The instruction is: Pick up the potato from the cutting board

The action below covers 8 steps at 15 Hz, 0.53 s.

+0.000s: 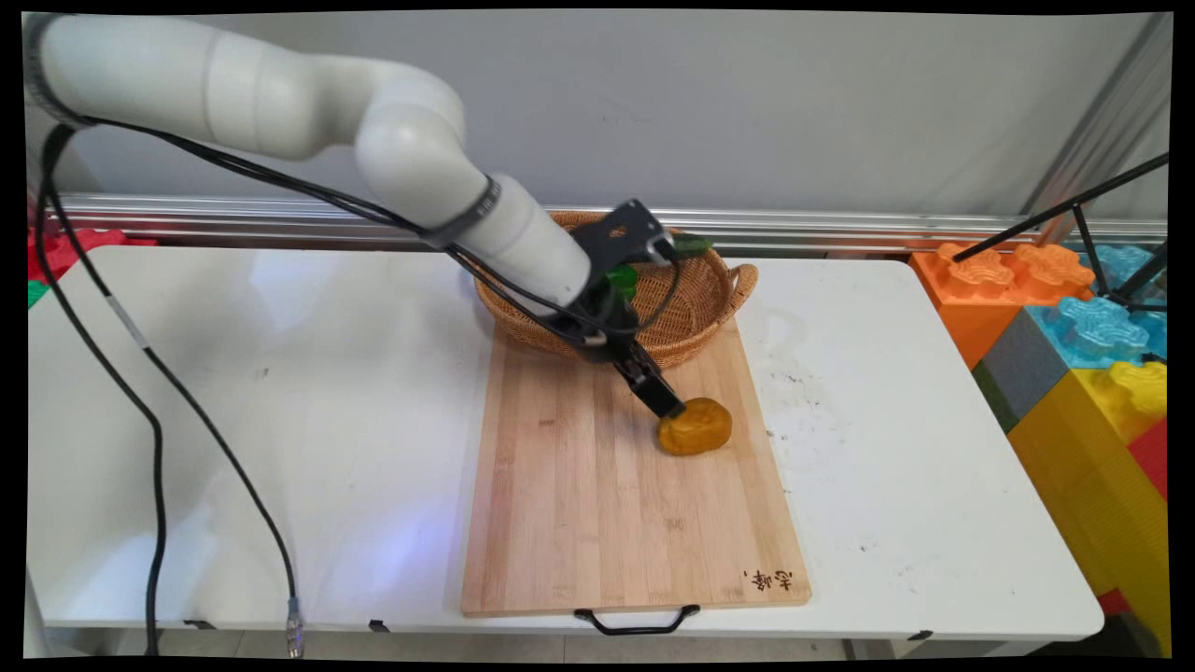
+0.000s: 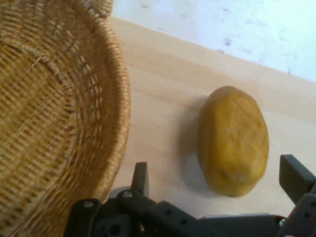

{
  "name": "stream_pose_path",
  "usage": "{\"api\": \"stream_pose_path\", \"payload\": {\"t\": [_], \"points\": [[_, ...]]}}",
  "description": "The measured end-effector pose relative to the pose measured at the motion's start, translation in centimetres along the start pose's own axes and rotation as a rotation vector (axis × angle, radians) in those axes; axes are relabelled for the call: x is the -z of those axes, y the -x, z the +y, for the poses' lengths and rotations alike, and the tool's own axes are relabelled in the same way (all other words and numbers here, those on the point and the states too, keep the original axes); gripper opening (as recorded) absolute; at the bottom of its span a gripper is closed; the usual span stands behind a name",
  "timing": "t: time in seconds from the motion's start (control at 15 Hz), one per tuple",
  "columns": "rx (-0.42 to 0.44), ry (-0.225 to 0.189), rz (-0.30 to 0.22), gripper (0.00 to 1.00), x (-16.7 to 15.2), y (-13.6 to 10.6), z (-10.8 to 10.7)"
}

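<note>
The pincer (image 1: 674, 409) hovers above the wooden cutting board (image 1: 579, 504) and is seen spread wide, with one finger on each side of a yellow-orange oval object (image 1: 695, 427), probably a potato or a mango; nothing is gripped yet, since a gap remains between both fingers and the object in the hand view. The object lies flat on the board, at about 2 o'clock from the board's centre, just at 5 o'clock of the wicker basket (image 1: 695, 299), whose rim overlaps the far end of the board. The arm is tilted down over the basket, apparently because the object sits so near it. In the main view green items (image 1: 624, 278) are shown inside the basket; in the hand view only bare weave is seen. The white surface (image 1: 280, 392) carries the board.
</note>
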Motion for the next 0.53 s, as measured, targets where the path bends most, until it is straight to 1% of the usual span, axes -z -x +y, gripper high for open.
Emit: {"api": "stream_pose_path", "payload": {"t": [0.33,0.53], "points": [[0.031,0.026,0.015,1.00,-4.4,-0.2,0.7],[0.047,0.041,0.025,1.00,-6.0,-0.5,1.0]]}}
